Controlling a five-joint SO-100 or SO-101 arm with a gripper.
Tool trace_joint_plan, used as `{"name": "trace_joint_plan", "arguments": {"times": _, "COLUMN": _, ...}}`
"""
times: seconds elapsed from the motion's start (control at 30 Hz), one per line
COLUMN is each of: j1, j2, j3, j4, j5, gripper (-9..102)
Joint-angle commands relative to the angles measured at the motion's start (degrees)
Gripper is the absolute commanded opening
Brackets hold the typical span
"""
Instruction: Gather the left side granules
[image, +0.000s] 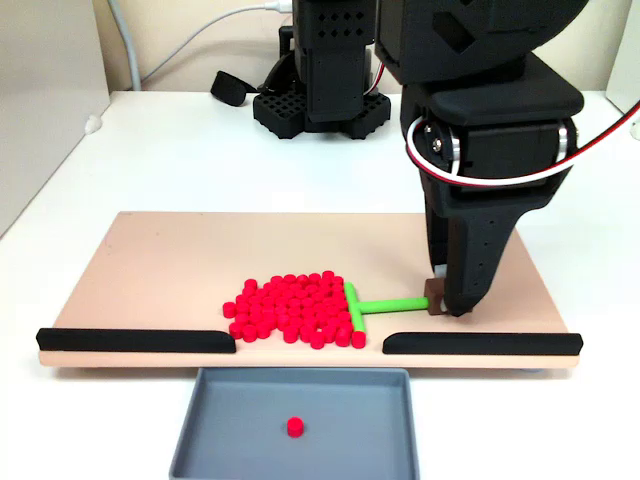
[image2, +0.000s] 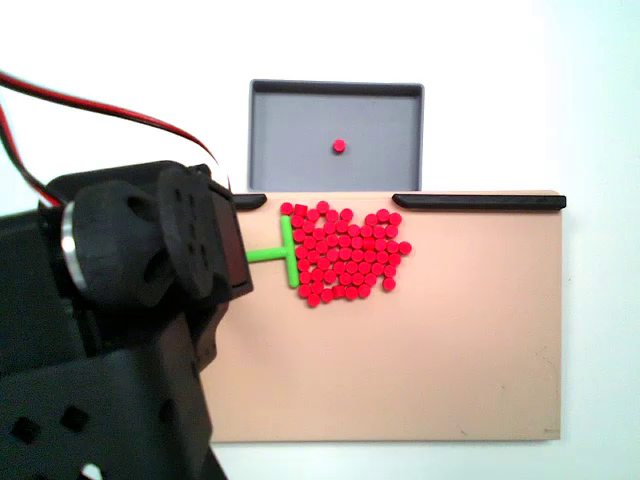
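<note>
1. My gripper (image: 447, 300) is clamped on the handle end of the green T-stick (image: 385, 305), low over the board (image: 150, 270).
2. The granules (image: 290, 308) lie heaped against the crossbar, near the gap above the grey tray (image: 190, 440).
3. I judge a level, slow push works best, or pellets slip round the bar.

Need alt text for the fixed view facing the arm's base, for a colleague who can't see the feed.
The gripper holds the end of a green T-shaped stick, its crossbar against the right edge of a dense patch of red granules on a beige board. Two black rails line the near edge with a gap between; below sits a grey tray holding one granule.
</note>
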Motion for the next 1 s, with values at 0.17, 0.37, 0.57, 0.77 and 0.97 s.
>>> {"name": "trace_joint_plan", "arguments": {"times": 0.17, "j1": 1.4, "j2": -0.3, "j3": -0.3, "j4": -0.4, "j5": -1.1, "gripper": 0}}
{"name": "trace_joint_plan", "arguments": {"times": 0.37, "j1": 0.9, "j2": 0.2, "j3": -0.3, "j4": -0.4, "j5": -0.9, "gripper": 0}}
{"name": "trace_joint_plan", "arguments": {"times": 0.57, "j1": -0.8, "j2": 1.9, "j3": 0.4, "j4": -0.4, "j5": 0.1, "gripper": 0}}
{"name": "trace_joint_plan", "arguments": {"times": 0.77, "j1": -2.8, "j2": 3.8, "j3": 0.5, "j4": -0.4, "j5": 1.8, "gripper": 0}}
{"name": "trace_joint_plan", "arguments": {"times": 0.97, "j1": -6.0, "j2": 5.2, "j3": 0.5, "j4": -0.4, "j5": 4.1, "gripper": 0}}
